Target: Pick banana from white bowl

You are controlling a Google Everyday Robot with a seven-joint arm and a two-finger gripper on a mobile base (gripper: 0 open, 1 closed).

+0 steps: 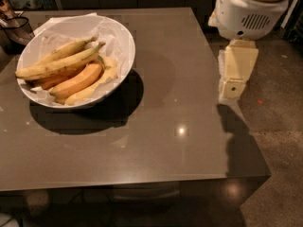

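Observation:
The banana [59, 64], long, slim and pale yellow, lies on top of the pile in the white bowl [124, 41] at the table's back left. A shorter pale banana [66, 50] lies behind it, and plumper orange-yellow bananas [78, 81] lie in front of it. The bowl is lined with crumpled white paper. My gripper [238, 72], cream-coloured under the white arm housing [251, 8], hangs at the table's right edge, far right of the bowl. It holds nothing that I can see.
A dark container [16, 28] stands at the far left behind the bowl. The grey table [180, 141] ends just right of the gripper and near the bottom of the view. Speckled floor [279, 126] lies to the right.

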